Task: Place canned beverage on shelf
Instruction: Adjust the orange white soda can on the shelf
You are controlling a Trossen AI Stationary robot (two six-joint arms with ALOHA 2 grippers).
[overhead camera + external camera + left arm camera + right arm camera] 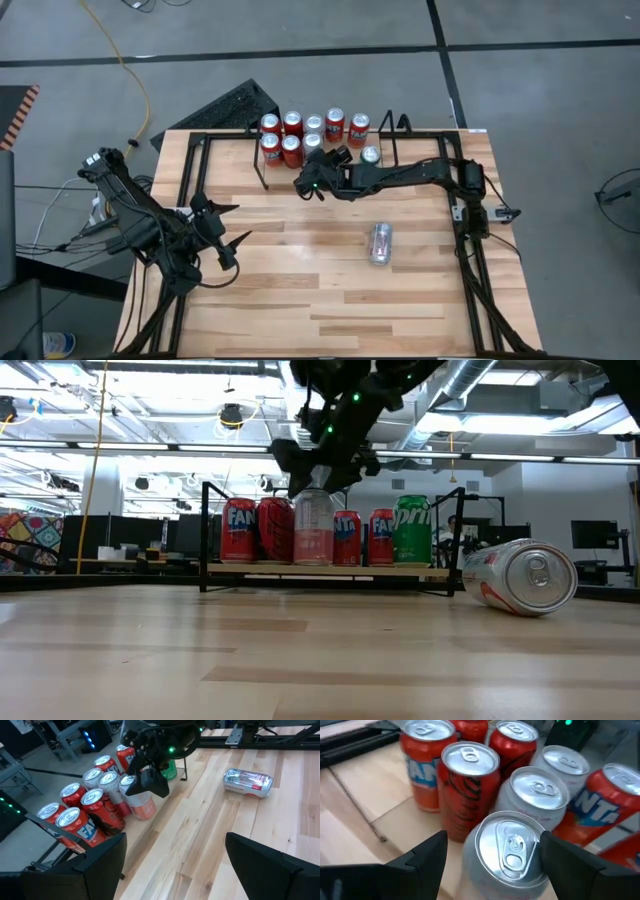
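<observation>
Right wrist view: right gripper (492,851) with fingers straddling a pale can (507,852) standing upright at the shelf (330,571) front edge, not yet closed on it. Risk: knocking the packed red cans (470,785) just behind, or tipping the can off the edge if gripped crooked. Elsewhere: green can (411,530) at the shelf's right end; another can lying on its side (381,243) near mid-table, well clear. Left gripper (222,233) idle at near left, spread wide, empty.

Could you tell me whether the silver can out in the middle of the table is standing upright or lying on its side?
On its side. The silver can lies lengthwise on the wooden table, its pull-tab end facing the low camera, apart from the shelf.
</observation>
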